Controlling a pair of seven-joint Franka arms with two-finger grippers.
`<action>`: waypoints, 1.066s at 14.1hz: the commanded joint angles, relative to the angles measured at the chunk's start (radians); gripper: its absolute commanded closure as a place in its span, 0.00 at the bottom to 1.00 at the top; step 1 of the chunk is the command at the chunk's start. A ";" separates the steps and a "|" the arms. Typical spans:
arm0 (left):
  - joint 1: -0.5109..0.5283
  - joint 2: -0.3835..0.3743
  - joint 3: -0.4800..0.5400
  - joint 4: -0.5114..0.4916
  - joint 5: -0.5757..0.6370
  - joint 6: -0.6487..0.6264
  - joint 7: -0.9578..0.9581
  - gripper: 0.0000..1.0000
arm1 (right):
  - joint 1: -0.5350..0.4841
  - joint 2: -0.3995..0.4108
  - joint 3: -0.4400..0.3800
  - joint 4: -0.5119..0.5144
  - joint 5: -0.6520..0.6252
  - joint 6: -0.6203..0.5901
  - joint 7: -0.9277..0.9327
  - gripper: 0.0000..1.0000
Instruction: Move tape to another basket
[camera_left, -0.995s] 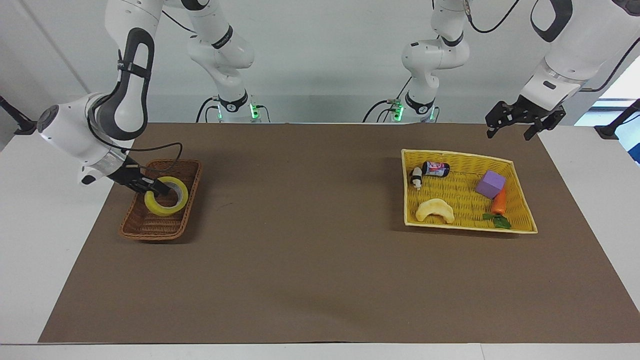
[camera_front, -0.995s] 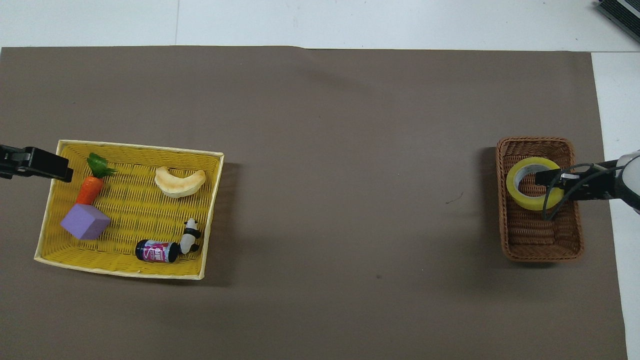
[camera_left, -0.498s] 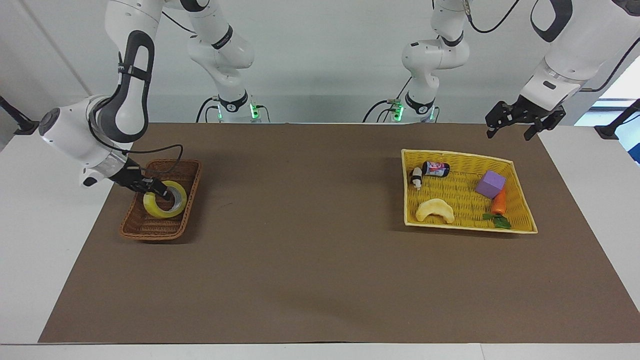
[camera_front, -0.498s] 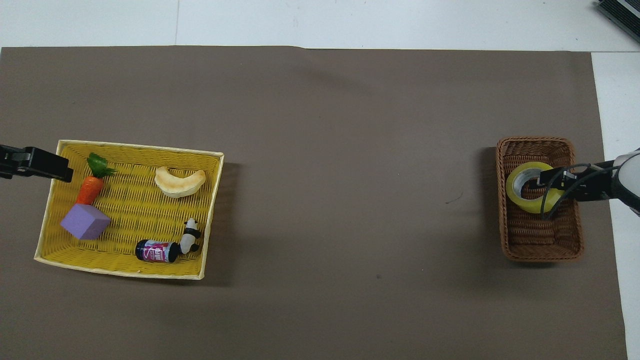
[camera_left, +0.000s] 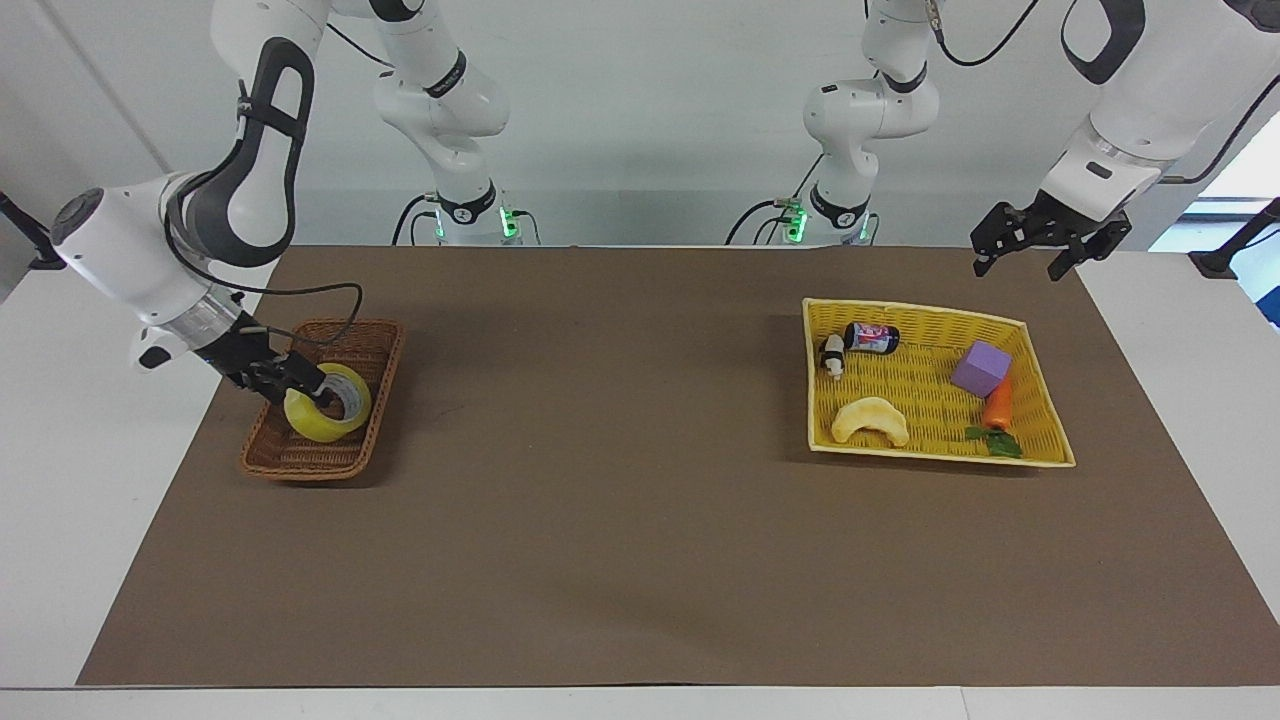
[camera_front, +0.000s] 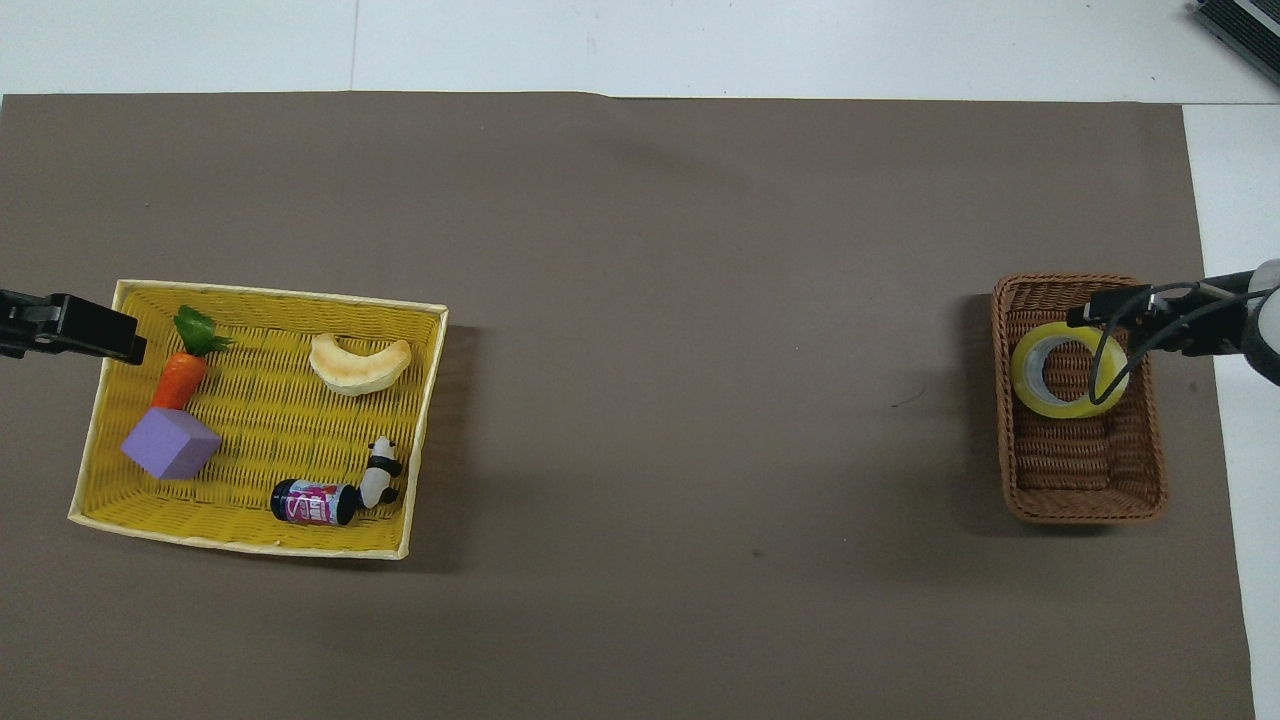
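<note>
The yellow tape (camera_left: 326, 405) (camera_front: 1068, 373) rests tilted in the narrow dark-brown wicker basket (camera_left: 262, 462) (camera_front: 1085, 505) at the right arm's end of the table. Just off the roll's upper rim hovers my right gripper (camera_left: 298, 380) (camera_front: 1086, 316), open and holding nothing, above the basket's edge. My left gripper (camera_left: 1017, 265) (camera_front: 120, 338) waits open in the air over the corner of the yellow basket at the left arm's end.
The larger yellow woven basket (camera_left: 1040, 455) (camera_front: 425, 420) holds a carrot (camera_left: 998, 405), a purple cube (camera_left: 980, 367), a pale croissant toy (camera_left: 870, 420), a panda figure (camera_left: 832, 355) and a small dark bottle (camera_left: 872, 338). A brown mat (camera_left: 620, 450) covers the table between the baskets.
The right gripper let go of the tape and drew back off it toward the basket's rim. The tape settled lower in the brown basket. The left arm stayed still.
</note>
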 joint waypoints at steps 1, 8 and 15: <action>0.010 0.012 -0.007 0.028 0.012 -0.026 0.010 0.00 | 0.029 0.000 0.007 0.086 -0.096 0.000 0.064 0.00; 0.010 0.012 -0.009 0.028 0.012 -0.026 0.010 0.00 | 0.146 -0.093 0.010 0.164 -0.304 -0.122 0.258 0.00; 0.010 0.012 -0.009 0.028 0.012 -0.028 0.010 0.00 | 0.174 -0.196 0.010 0.370 -0.361 -0.564 0.266 0.00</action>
